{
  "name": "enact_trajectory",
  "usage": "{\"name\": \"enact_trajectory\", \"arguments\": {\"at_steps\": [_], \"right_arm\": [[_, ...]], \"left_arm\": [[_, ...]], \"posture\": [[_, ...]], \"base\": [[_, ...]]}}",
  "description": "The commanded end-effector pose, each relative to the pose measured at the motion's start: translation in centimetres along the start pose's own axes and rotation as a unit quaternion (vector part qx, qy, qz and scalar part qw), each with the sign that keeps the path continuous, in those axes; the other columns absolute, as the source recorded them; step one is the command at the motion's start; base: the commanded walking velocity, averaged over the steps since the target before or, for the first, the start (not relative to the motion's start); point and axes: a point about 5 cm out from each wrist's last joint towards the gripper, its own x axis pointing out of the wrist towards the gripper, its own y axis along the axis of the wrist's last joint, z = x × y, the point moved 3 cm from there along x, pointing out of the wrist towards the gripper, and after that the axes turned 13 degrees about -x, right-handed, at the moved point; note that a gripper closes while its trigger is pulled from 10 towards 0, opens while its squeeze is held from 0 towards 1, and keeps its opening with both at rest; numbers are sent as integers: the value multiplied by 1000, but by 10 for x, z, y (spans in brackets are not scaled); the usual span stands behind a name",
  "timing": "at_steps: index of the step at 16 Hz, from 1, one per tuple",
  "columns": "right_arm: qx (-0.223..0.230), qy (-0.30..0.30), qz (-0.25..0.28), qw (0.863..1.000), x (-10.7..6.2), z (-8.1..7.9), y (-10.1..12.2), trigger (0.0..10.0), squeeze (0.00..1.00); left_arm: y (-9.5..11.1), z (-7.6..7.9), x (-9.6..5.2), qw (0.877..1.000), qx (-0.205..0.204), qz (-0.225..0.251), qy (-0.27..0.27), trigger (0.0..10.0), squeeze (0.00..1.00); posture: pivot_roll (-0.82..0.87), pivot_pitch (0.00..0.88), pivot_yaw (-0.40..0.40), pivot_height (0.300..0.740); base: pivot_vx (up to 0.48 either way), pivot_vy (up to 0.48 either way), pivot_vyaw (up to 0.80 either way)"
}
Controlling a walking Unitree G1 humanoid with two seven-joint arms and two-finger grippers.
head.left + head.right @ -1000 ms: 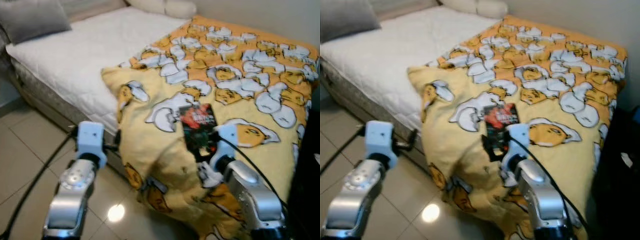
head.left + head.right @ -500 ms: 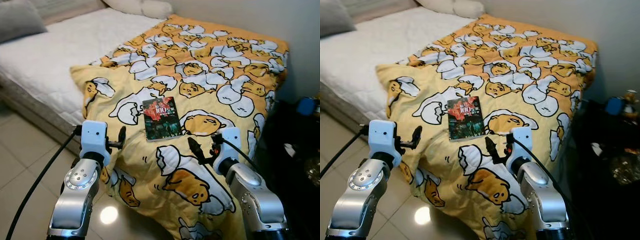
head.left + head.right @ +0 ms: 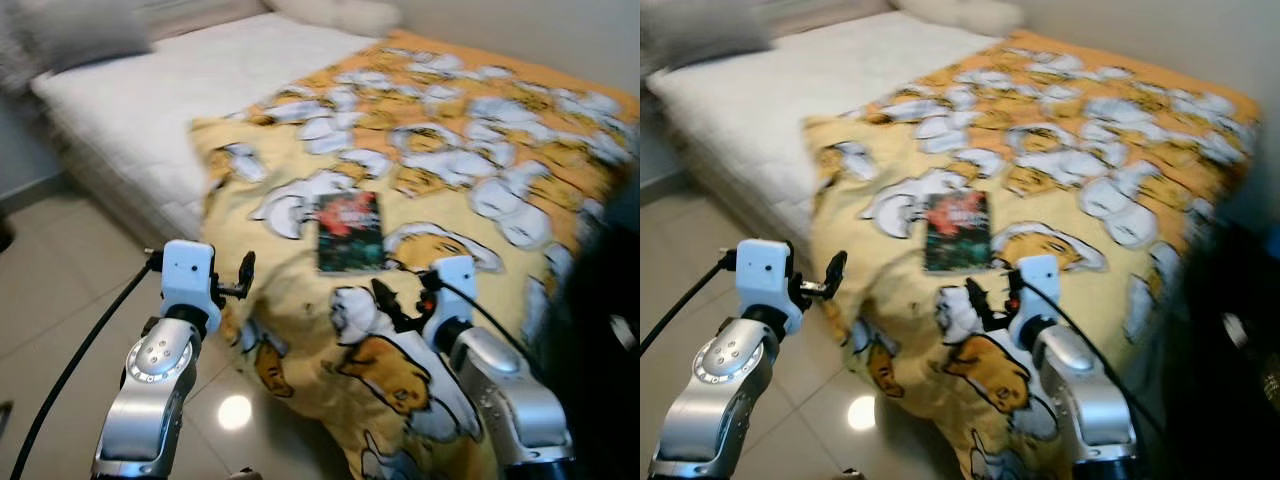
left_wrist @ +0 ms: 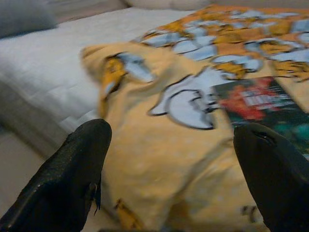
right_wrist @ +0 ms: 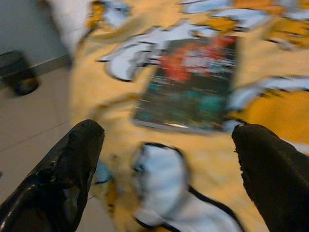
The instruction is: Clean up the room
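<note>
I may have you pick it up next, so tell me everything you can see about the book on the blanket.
The book is a thin paperback with a dark cover, red at the top and teal lower down; its print is too blurred to read. It lies flat and closed on the yellow blanket near the bed's edge. Nothing else touches it. The right gripper hovers just short of it, fingers open.

Book (image 3: 349, 231) seemingly unobstructed on blanket (image 3: 480, 170); bare floor (image 3: 60, 290) alongside

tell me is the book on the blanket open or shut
Shut. The dark red-and-teal paperback book lies flat, cover up, on the yellow egg-print blanket; no pages are spread.
</note>
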Motion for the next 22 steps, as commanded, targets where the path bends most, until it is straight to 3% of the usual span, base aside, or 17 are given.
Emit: {"name": "enact_trajectory", "arguments": {"at_steps": [1, 7, 22], "right_arm": [[-3, 5, 4, 1000, -1, -2, 4, 10000, 0], [-18, 31, -2, 999, 0, -9, 1, 10000, 0], [-19, 34, -2, 999, 1, -10, 2, 10000, 0]], "left_arm": [[4, -1, -1, 1000, 4, 8, 0, 10000, 490], [3, -4, -2, 1000, 0, 4, -3, 10000, 494], [3, -4, -2, 1000, 2, 4, -3, 10000, 490]], "posture": [[-54, 0, 1, 740], [-51, 0, -3, 740], [-51, 0, -3, 740]], "base": [[292, 0, 0], [296, 0, 0], [300, 0, 0]]}}
